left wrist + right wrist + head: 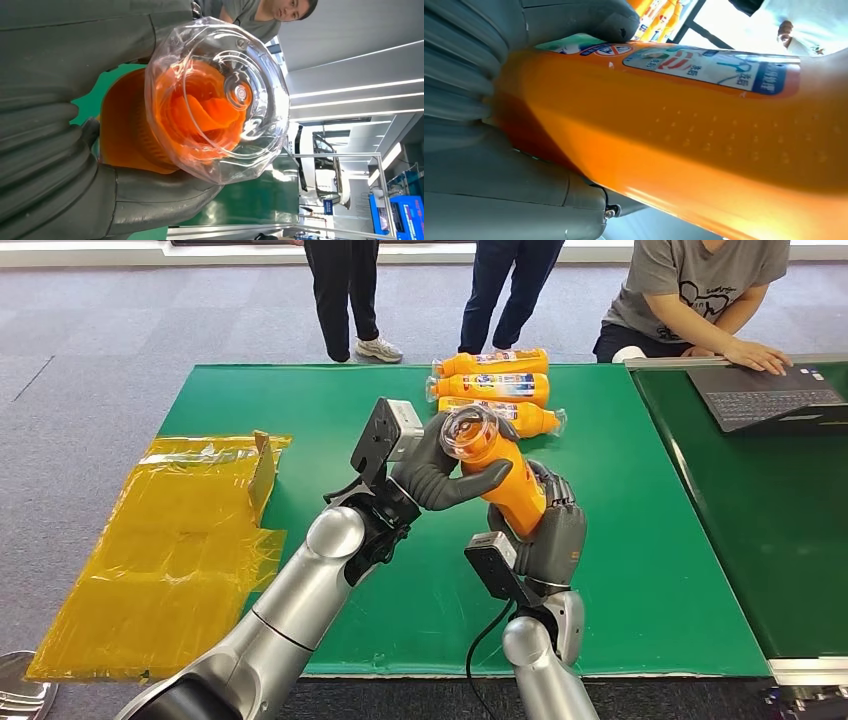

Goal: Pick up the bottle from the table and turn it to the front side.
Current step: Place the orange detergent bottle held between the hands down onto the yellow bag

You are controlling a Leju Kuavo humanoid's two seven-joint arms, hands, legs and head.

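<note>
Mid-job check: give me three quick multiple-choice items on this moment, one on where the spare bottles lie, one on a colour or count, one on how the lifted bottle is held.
1. The spare bottles lie:
A. at the table's far edge
B. on the yellow sheet
C. on the laptop

2. Spare bottles on the table:
A. one
B. three
C. five

3. The lifted bottle is:
A. lying flat on the table
B. held by both hands
C. held by a person

Answers:
A, the spare bottles lie near the green table's far edge.
B, three lie side by side.
B, left hand grips the lifted bottle near its clear cap, right hand its base.
</note>
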